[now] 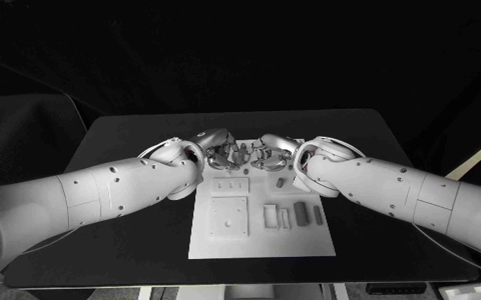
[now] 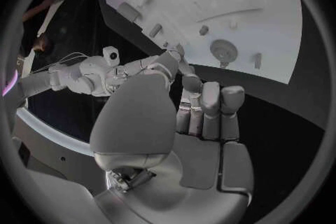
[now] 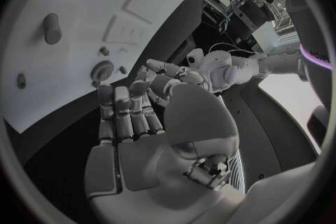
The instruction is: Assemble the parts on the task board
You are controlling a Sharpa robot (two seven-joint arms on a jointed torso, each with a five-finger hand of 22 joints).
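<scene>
The white board [image 1: 263, 244] lies in the lower middle of the frame on the black table [image 1: 131, 133], with small grey parts [image 1: 301, 212] lying on its lower right area. At the board's top edge, near the centre of the frame, the left hand [image 1: 222, 148] and the right hand [image 1: 270, 154] meet almost fingertip to fingertip. Both have their fingers curled inward; I cannot tell whether either one is holding a piece or simply clenched.

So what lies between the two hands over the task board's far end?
Small grey parts: in the head view the left hand and right hand nearly meet above the task board.
</scene>
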